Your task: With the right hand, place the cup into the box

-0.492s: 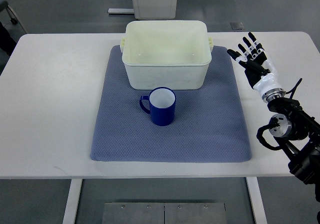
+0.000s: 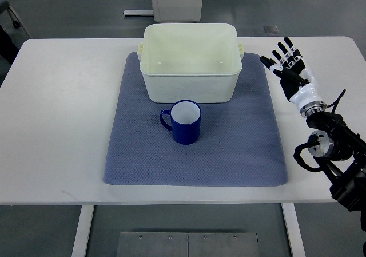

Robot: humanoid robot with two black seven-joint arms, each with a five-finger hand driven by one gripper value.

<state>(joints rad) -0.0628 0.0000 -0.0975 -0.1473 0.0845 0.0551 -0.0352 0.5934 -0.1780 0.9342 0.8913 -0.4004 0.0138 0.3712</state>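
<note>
the blue cup (image 2: 184,122) stood upright on the mat (image 2: 194,154), handle at 9 o'clock, just at 6 o'clock of the cream box (image 2: 190,62), apart from it. the right hand (image 2: 290,71) hovered over the table (image 2: 57,125) at 3 o'clock of the box, fingers (image 2: 286,48) spread wide, holding nothing, well apart from the cup.

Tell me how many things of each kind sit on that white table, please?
Cups: 1, the blue cup
Boxes: 1, the cream box
Mats: 1, the blue-grey mat
Total: 3. The right hand hovers open at the side, holding nothing.
</note>
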